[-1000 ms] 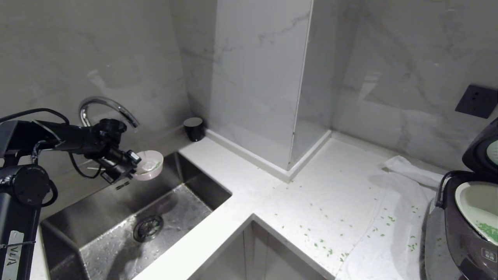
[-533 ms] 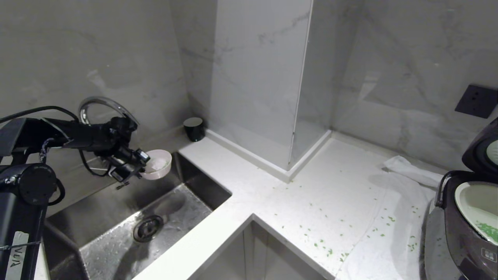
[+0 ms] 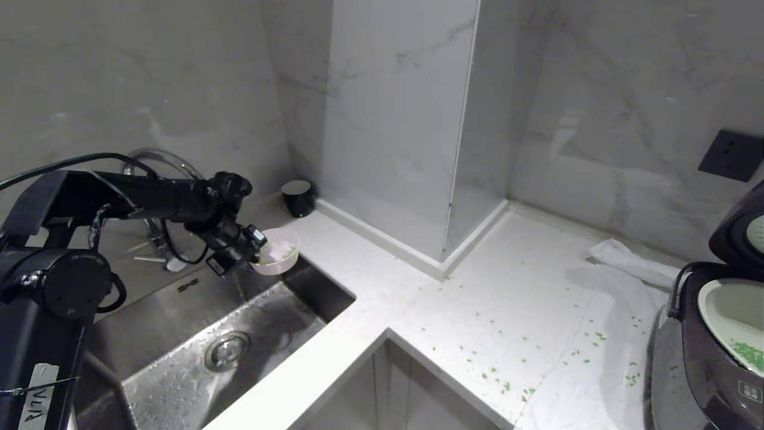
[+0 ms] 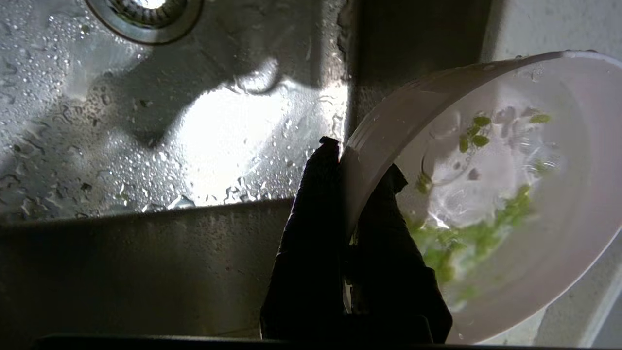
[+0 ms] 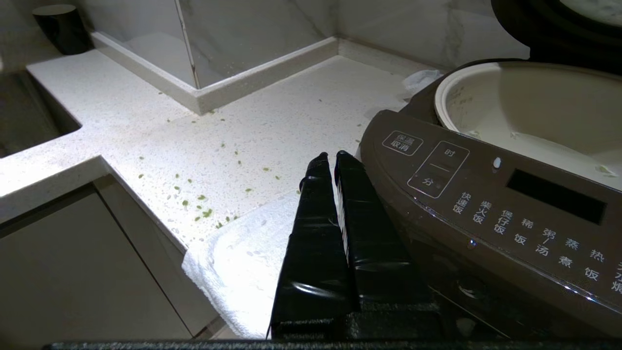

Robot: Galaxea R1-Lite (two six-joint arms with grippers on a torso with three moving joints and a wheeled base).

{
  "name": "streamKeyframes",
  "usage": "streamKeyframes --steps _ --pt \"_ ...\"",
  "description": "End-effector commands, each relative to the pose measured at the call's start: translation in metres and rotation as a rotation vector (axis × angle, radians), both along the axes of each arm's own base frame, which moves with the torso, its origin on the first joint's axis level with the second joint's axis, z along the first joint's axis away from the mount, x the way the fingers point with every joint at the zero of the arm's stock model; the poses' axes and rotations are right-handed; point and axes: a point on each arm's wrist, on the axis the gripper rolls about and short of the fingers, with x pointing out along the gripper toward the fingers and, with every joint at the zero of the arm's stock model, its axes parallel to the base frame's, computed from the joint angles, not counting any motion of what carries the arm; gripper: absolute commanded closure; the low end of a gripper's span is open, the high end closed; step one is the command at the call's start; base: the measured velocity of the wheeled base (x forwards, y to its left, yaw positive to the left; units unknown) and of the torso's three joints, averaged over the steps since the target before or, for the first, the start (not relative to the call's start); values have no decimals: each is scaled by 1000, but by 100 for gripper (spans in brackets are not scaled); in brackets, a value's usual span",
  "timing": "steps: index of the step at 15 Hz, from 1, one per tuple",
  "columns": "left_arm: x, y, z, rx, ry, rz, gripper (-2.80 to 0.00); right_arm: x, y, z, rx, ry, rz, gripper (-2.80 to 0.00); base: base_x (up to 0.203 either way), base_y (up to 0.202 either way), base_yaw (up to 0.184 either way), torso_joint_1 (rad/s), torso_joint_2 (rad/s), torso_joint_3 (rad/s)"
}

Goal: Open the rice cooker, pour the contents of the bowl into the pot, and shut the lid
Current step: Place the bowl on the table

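Observation:
My left gripper (image 3: 259,251) is shut on the rim of the pale pink bowl (image 3: 277,252), holding it above the sink's far right corner. In the left wrist view its fingers (image 4: 311,204) pinch the bowl (image 4: 559,233) wall, one inside and one outside. Wet green bits (image 4: 466,238) and some water lie inside. The rice cooker (image 3: 710,358) stands at the far right, its lid (image 3: 737,233) raised. Green bits (image 3: 749,353) show in the pot (image 3: 731,316). My right gripper (image 5: 328,158) is shut and empty beside the cooker's front panel (image 5: 486,194), below the pot (image 5: 534,107).
A wet steel sink (image 3: 179,310) with a drain (image 3: 227,351) and a faucet (image 3: 161,161) fills the left. A black cup (image 3: 297,197) stands at the wall corner. A white towel (image 3: 621,310) lies under the cooker. Green bits (image 3: 495,370) are scattered on the counter.
My left arm has swung right with the bowl, from over the sink's back left to its far right corner by the counter. The right arm has not moved.

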Motion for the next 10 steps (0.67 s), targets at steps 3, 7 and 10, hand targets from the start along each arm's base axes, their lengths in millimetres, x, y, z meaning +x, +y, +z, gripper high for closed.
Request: streamKeyframes --steps 3,7,10 --pt "-7 -35 -4 -1 37 -72 0 0 0 0 -1 1 1 0 0 0 0 0 0 0" --pt "-16 -87 -4 2 36 -185 0 0 0 0 -1 1 1 0 0 0 0 0 0 0" --pt "-28 -133 -4 4 26 -287 0 0 0 0 -1 2 1 0 0 0 0 0 0 0"
